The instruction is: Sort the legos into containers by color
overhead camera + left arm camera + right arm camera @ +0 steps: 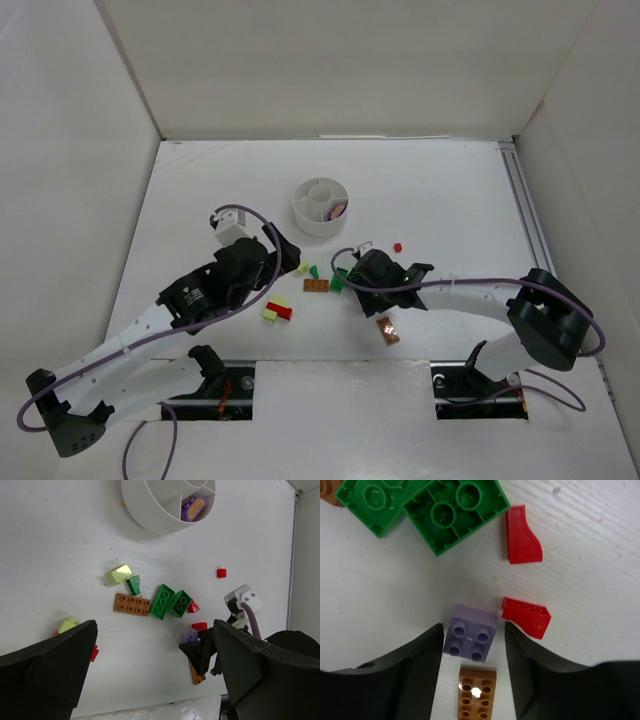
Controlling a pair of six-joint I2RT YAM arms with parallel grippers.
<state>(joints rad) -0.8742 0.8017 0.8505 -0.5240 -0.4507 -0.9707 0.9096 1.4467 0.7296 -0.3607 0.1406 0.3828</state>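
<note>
A light purple lego [470,637] lies studs-up on the table between the open fingers of my right gripper [473,626]. The left finger is almost against it; a narrow gap shows at the right one. Beside it lie a red lego [526,616], a red slope [522,537], two green bricks [455,512] and an orange-brown plate [476,692]. My left gripper [155,630] hangs wide open above the pile, holding nothing. The white dish [150,515] of containers has one purple piece [194,507] in a wedge.
Near the left arm lie a pale yellow piece [118,574], a dark green slope [133,585], an orange-brown plate [132,604] and a red-and-yellow cluster [278,312]. A small red lego [398,246] sits alone. White walls enclose the table.
</note>
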